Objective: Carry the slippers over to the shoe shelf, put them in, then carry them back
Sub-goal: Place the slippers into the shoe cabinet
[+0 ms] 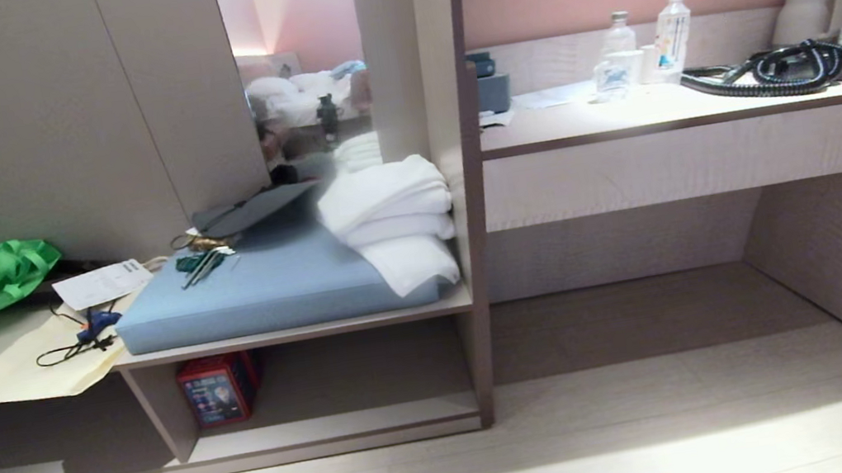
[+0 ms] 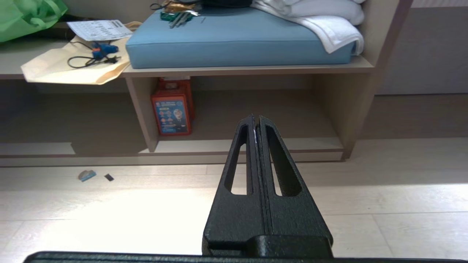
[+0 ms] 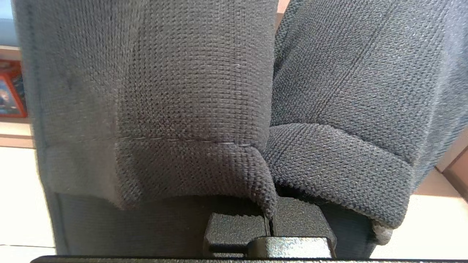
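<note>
Grey knitted slippers [image 3: 204,91] fill the right wrist view, apparently pinched in the closed right gripper [image 3: 270,223]; left gripper [image 2: 256,120] closed, empty, facing the shoe shelf [image 2: 248,146].

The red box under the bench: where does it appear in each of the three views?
Head view: red box stands lower left, in the cubby under the blue cushion.
Left wrist view: red box upper middle-left, under the cushion.
Right wrist view: red box at left edge, mostly hidden by slippers.
Shared landmark: the box itself.
</note>
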